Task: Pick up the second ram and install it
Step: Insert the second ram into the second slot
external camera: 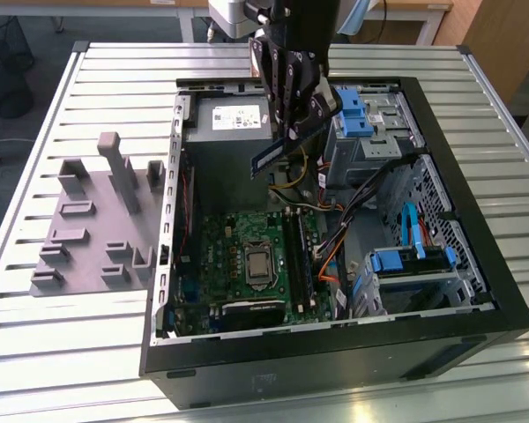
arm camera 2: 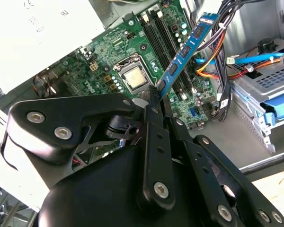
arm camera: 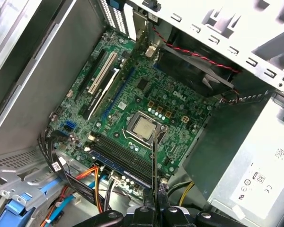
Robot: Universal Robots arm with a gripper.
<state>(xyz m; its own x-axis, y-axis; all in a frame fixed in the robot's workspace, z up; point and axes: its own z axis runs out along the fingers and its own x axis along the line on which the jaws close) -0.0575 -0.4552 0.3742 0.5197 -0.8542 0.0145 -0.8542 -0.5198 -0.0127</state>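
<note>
Presently the carry step: the gripper (external camera: 293,141), fingers clamped on one end of the second ram (external camera: 270,162), holds it above the open case, well clear of the motherboard (external camera: 247,256). Seating likely calls for its edge parallel over a memory slot (arm camera 2: 157,34). The second wrist view shows the stick's blue face, the first wrist view its thin edge (arm camera: 154,156)
</note>
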